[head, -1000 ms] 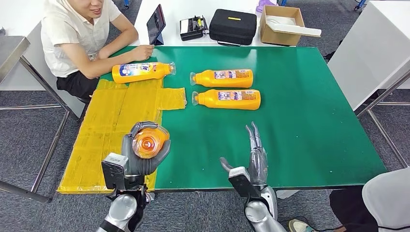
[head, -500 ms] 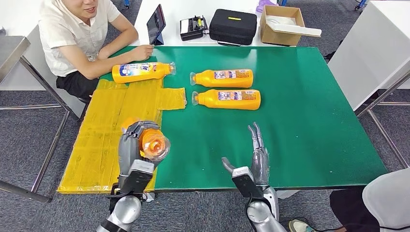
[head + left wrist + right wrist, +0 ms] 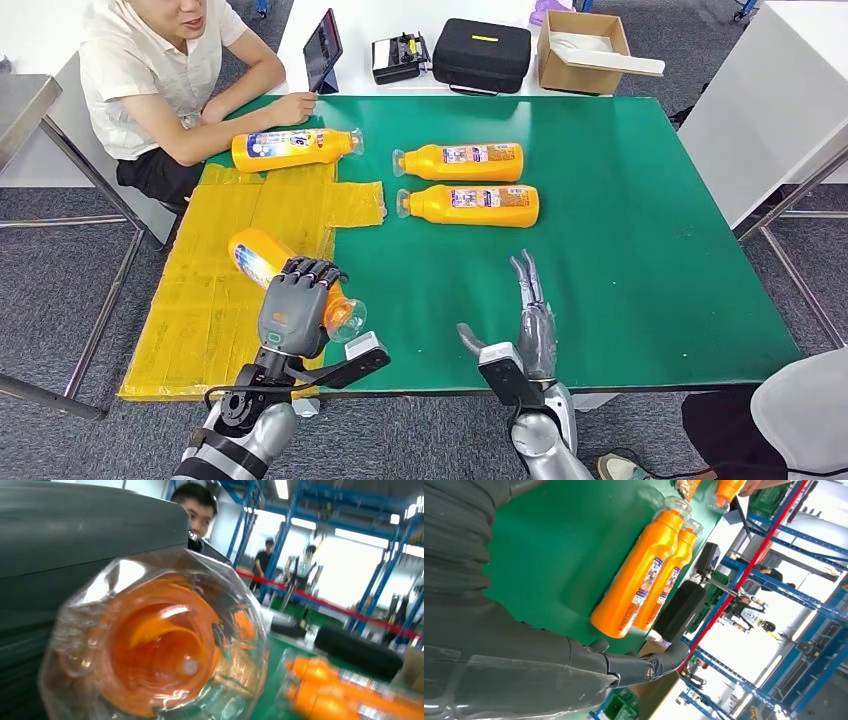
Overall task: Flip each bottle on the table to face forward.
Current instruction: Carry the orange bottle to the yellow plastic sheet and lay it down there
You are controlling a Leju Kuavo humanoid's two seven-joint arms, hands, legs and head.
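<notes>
My left hand (image 3: 295, 316) grips an orange bottle (image 3: 259, 259) over the yellow mat, clear cap (image 3: 345, 317) toward me and base pointing away to the left. Close up in the left wrist view, that cap (image 3: 160, 645) sits beside my grey hand (image 3: 75, 535). Three more orange bottles lie on their sides: one (image 3: 294, 148) at the mat's far end near a person's hand, two (image 3: 462, 161) (image 3: 470, 205) side by side on the green table, also in the right wrist view (image 3: 644, 577). My right hand (image 3: 530, 325) hovers open at the table's near edge, fingers straight.
A person (image 3: 160, 70) sits at the far left corner, one hand by the far bottle. A tablet (image 3: 322, 48), black case (image 3: 481, 54) and cardboard box (image 3: 583, 48) stand on the white table behind. The yellow mat (image 3: 215, 290) covers the left side of the green table (image 3: 640, 250).
My left hand has turned over with the bottle: the cap first faced up at the camera, now the bottle lies tilted with the hand's back on top. The right hand stayed put.
</notes>
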